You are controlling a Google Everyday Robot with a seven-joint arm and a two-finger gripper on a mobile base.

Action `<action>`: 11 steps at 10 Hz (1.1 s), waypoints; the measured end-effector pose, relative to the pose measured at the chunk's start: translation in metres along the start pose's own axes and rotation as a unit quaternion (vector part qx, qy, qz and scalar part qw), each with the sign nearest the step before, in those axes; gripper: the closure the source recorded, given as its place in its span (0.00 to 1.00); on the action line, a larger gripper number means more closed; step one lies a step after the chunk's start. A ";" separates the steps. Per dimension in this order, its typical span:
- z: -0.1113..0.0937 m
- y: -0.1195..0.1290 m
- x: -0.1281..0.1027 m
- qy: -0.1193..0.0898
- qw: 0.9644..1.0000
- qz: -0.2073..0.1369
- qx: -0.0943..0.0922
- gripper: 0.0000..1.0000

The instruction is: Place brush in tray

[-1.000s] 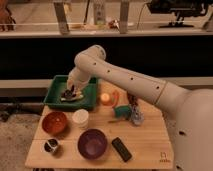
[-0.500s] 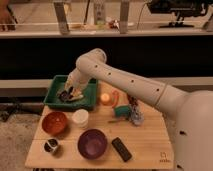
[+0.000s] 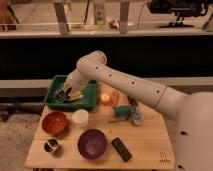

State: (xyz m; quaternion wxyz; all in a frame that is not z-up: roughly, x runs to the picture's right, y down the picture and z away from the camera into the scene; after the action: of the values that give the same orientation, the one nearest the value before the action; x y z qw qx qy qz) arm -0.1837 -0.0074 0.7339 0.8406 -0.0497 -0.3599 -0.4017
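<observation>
About as high as a moment ago, the gripper (image 3: 66, 93) hangs above the tray (image 3: 90, 101).
Nearer lie a purple bowl (image 3: 92, 144) and white cup (image 3: 80, 118); behind them, the brush (image 3: 73, 93) is at the gripper, over the tray floor.

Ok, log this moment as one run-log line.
task: brush to tray | end effector: above green tray | brush: hidden by end effector, cannot tell | stage: at placing point

Red bowl (image 3: 54, 122), white cup (image 3: 80, 118), purple bowl (image 3: 92, 143), perhaps an orange (image 3: 105, 98).
</observation>
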 end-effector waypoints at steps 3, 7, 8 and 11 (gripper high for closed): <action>-0.013 0.006 0.001 0.004 1.000 0.005 0.009 0.23; -0.013 0.003 -0.008 0.004 1.000 0.000 0.006 0.20; -0.020 0.005 -0.014 0.011 1.000 -0.004 -0.004 0.20; -0.052 0.027 -0.003 0.067 0.996 0.027 -0.054 0.20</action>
State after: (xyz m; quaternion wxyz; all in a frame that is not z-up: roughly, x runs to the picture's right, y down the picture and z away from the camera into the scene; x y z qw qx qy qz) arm -0.1366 -0.0066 0.6995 0.8695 -0.0771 -0.2790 -0.4002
